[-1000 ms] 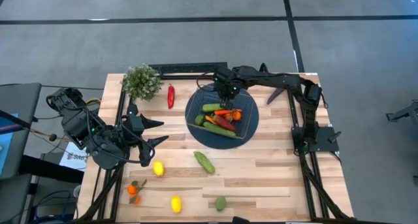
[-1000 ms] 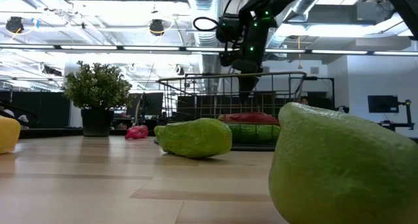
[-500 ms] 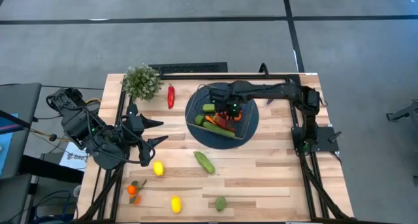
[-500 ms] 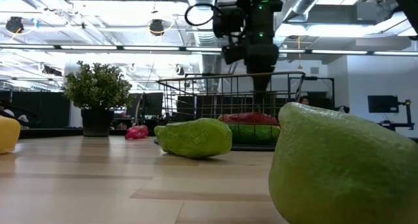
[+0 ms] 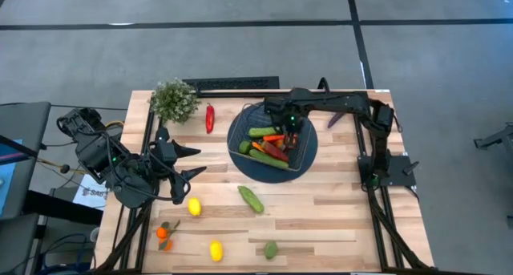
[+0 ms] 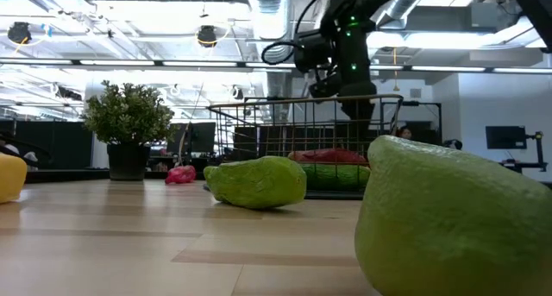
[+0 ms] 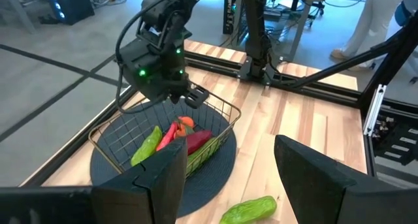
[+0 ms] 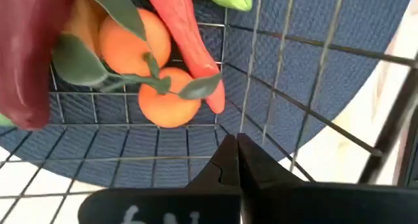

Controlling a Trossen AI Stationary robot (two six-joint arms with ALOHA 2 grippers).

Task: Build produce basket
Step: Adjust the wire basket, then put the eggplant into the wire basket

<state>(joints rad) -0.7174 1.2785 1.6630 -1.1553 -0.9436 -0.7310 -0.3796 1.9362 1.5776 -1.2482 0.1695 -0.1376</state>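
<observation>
The wooden table carries a round dark blue mat near the middle of its far edge, and on the mat sits the wire basket, holding a cucumber, a carrot, a red pepper, another green piece along its near side and a pair of small oranges with leaves. The right arm reaches in from the right edge; the right gripper hangs over the basket's right part with its fingers pressed together, empty, their tips well above the grid bottom beside the oranges. The left gripper waits at the left edge, fingers parted fairly wide around nothing. A leafy plant stands at the far left corner, a red pepper just beside it. Loose on the table toward the near edge lie a green cucumber, a lemon, a second lemon, a lime and two small oranges. A purple eggplant lies near the far right corner.
</observation>
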